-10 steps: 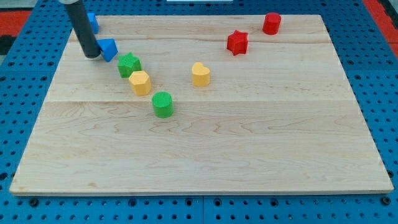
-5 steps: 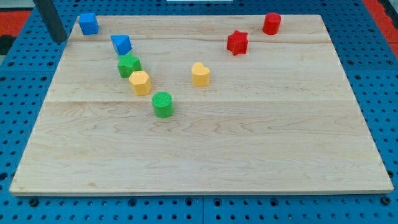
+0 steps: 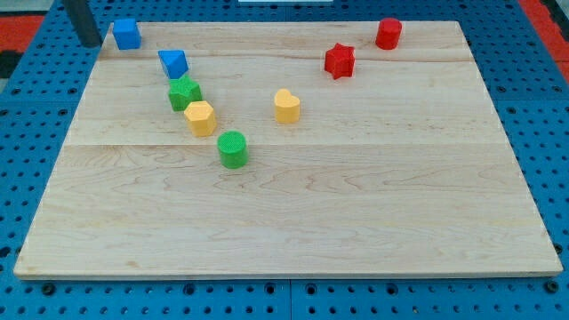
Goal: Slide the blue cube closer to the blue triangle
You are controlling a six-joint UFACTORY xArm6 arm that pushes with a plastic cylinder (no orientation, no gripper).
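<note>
tool: my tip (image 3: 89, 42), a bare rod holding nothing, left of the blue cube (image 3: 126, 33); an off-centre push may spin it past the blue triangle (image 3: 173, 63).

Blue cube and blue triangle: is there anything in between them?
No. In the camera view, only bare wood separates the blue cube from the blue triangle. My tip sits left of the cube.

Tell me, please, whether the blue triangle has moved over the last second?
Yes. The blue triangle has shifted toward the view's right, now sitting directly above the green star, which stayed put.
</note>
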